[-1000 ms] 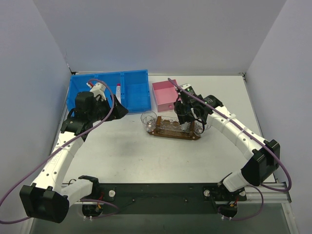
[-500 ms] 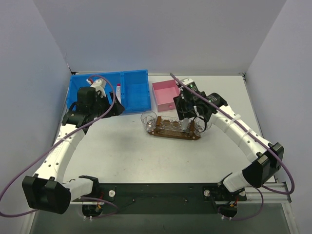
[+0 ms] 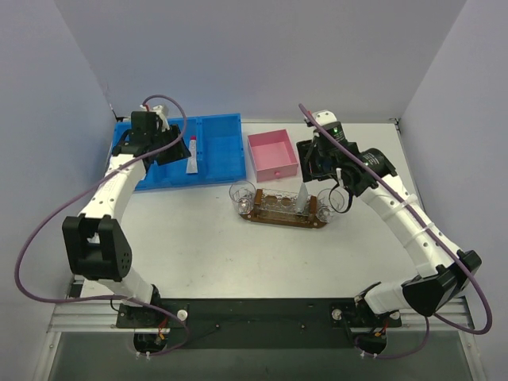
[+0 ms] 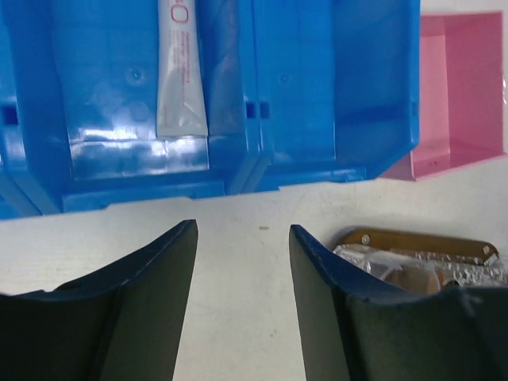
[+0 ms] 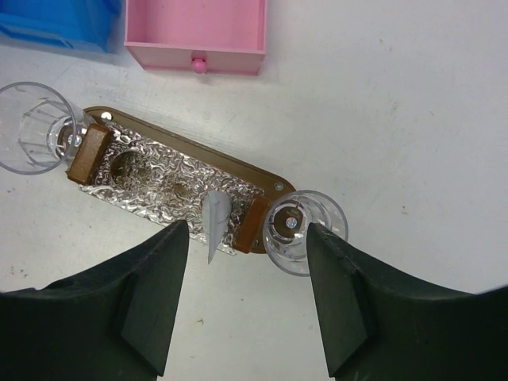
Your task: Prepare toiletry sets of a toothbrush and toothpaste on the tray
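A: Far left first?

B: Blue plastic compartmented bin (image 3: 214,147) at the back-left of the pale table (image 3: 198,246). The left gripper (image 4: 242,238) hangs over the bin's near wall, jaws parted, nothing btwn them.

A: Any toothpaste there?

B: Yes. One white squeeze tube of toothpaste w/ a pink cap (image 3: 192,155) lies lengthwise in a bin compartment. Flat crimped end is toward the near wall, cap toward the back. It's apart from the fingers.

A: Next over?

B: Square pink plastic box (image 3: 272,155), open top, small round knob (image 5: 198,63) on its near side. It's just beside the bin's right end.

A: And the tray?

B: Elongated oval tray of dark brown wood (image 5: 86,152), near the pink box on the robot's side of it, w/ a crinkled silvery lining (image 5: 159,171) down the middle. A clear plastic cup at ea. end: left cup (image 5: 32,127) and right cup (image 5: 305,230), both touching the tray's end blocks.

A: Anything on it?

B: A second tube, pale grey-white and tapering (image 5: 214,218), on the lining toward the right end, just beside the right cup. In the wrist cam its narrow end reaches past the tray's near edge. Propped up, narrow end upward. Cap colour: can't tell.

A: Right side?

B: The right gripper (image 5: 246,234) hovers above the tray's right end, fingers spread wide, empty. From its wrist cam the second tube and right cup show btwn them.
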Available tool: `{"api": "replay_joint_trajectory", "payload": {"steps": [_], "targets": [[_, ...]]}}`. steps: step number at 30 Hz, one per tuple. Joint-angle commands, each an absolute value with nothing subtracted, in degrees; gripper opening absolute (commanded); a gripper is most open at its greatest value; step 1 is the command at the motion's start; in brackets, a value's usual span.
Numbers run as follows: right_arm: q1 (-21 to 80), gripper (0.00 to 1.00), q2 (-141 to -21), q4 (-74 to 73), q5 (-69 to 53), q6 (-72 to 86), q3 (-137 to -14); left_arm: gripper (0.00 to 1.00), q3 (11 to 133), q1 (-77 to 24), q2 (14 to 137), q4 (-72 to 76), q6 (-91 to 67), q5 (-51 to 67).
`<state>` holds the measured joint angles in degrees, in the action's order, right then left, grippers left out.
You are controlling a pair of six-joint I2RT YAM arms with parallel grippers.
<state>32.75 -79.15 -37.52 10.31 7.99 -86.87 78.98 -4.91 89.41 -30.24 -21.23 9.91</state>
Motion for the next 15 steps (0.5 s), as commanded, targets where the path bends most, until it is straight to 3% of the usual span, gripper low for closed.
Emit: {"api": "replay_joint_trajectory", "payload": {"steps": [1, 15], "targets": [[31.91, 0.56, -78.57, -38.23, 11.34, 6.68, -88.94, 0.59, 87.97, -4.39, 96.40, -29.00, -18.20, 9.05], [28.92, 0.56, -80.60, -38.32, 12.13, 9.31, -91.32, 0.57, 105.20, -2.64, 118.82, -33.13, -15.65, 8.53]]}}
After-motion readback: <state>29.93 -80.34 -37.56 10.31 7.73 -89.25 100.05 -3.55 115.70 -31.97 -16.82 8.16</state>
